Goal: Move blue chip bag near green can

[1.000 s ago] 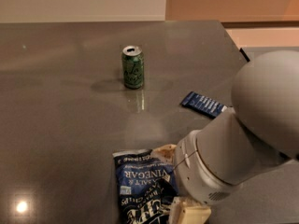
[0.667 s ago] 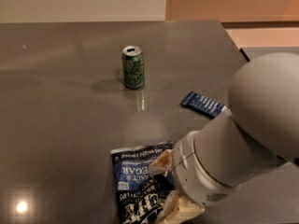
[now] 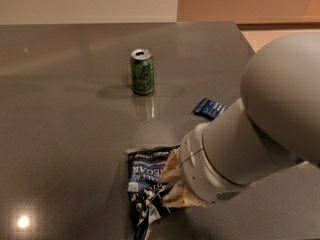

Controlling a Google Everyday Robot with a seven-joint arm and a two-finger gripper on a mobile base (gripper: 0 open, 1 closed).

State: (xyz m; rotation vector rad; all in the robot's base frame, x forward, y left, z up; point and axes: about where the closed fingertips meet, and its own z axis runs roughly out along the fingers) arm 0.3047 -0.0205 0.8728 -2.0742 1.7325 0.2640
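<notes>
The green can (image 3: 142, 72) stands upright on the dark grey table (image 3: 65, 109), toward the back middle. The blue chip bag (image 3: 145, 176), with white lettering, lies crumpled near the front edge, well in front of the can. My gripper (image 3: 169, 183) sits over the bag's right side, its cream fingers (image 3: 172, 165) closed on the foil. The big grey arm hides the bag's right part and most of the gripper.
A slim dark blue bar wrapper (image 3: 210, 108) lies to the right of the can, close to my arm. The table's right edge (image 3: 245, 39) runs along behind the arm. A light glare spot (image 3: 22, 221) shows at front left.
The gripper and the blue chip bag have shifted together a little farther up the table toward the can, and the bag is more crumpled. The can and the wrapper have not moved.
</notes>
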